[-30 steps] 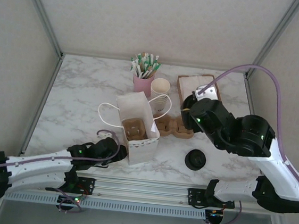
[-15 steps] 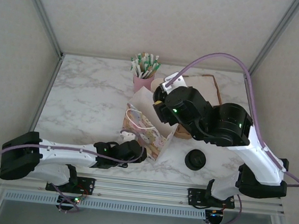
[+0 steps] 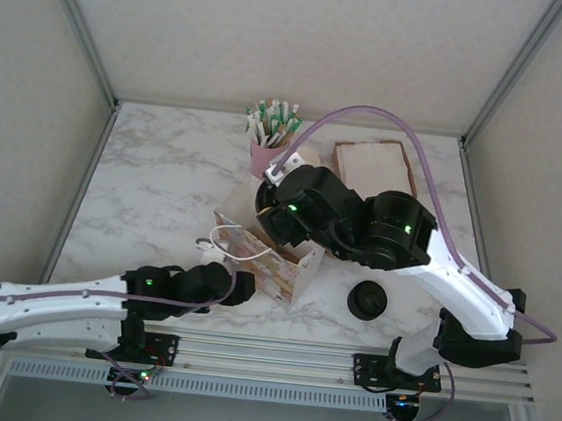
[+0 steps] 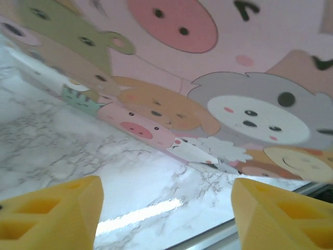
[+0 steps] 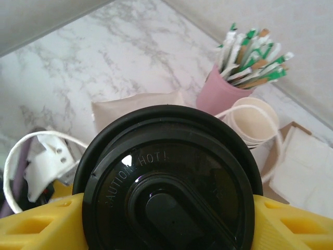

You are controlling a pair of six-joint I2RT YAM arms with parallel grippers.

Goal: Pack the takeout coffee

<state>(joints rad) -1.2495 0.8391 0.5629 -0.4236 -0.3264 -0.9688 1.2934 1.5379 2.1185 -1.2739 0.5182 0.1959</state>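
The takeout coffee [image 5: 166, 182] faces the right wrist camera with its black "CAUTION HOT" lid; the cup under it is hidden. My right gripper [image 5: 166, 229] is shut on it, a yellow finger at each side. The right arm [image 3: 360, 224] reaches left, above the paper bag [image 3: 276, 260]. This bag has cartoon animals printed on it and stands upright on the table, its white handle [image 3: 220, 239] sticking out to the left. My left gripper [image 3: 240, 287] sits low at the bag's near side. It is open [image 4: 166, 208], with only the marble table between its fingers and the bag's printed side [image 4: 208, 99] just ahead.
A pink cup of straws [image 3: 267, 149] stands at the back, with a stack of lidless paper cups [image 5: 255, 122] beside it. A brown box of napkins [image 3: 377, 160] is at the back right. A stack of black lids [image 3: 367, 300] lies near the front edge, right of the bag.
My right arm has swung left with the coffee, from the back right to above the bag. The bag has turned, showing its printed side. The left gripper rose a little beside the bag and opened.
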